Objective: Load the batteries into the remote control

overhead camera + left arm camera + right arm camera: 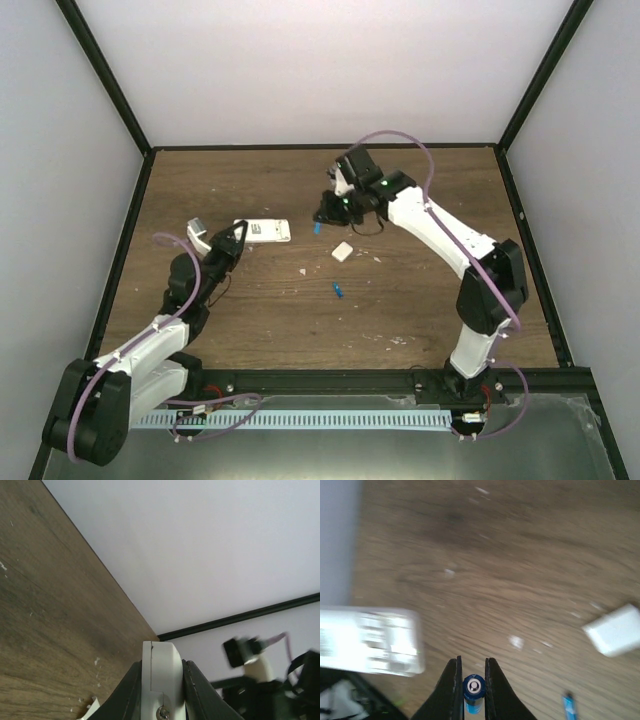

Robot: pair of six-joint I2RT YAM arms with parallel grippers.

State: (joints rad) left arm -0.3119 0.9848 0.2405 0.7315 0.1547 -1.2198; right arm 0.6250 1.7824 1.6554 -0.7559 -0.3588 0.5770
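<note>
Nearest the arm bases, a second battery (338, 290) lies loose on the tabletop (420, 300), with the small white cover piece (342, 251) just beyond it. Further back and to the left, the left fingers (196, 696) are clamped on one end of the remote control (264, 231). The remote control is raised off the wood. Farthest off, the right fingers (451, 692) are pinched narrowly on a blue battery (473, 689), held end-on near the remote control's free end.

The step in hand looks like carrying the first cell to its bay. The next move probably calls for lining the battery up with the open compartment, terminal the right way round, while the left fingers hold the handset steady.

The remote control shows printed marks in the right wrist view, but they are too blurred to read. No brand can be made out on either cell.
</note>
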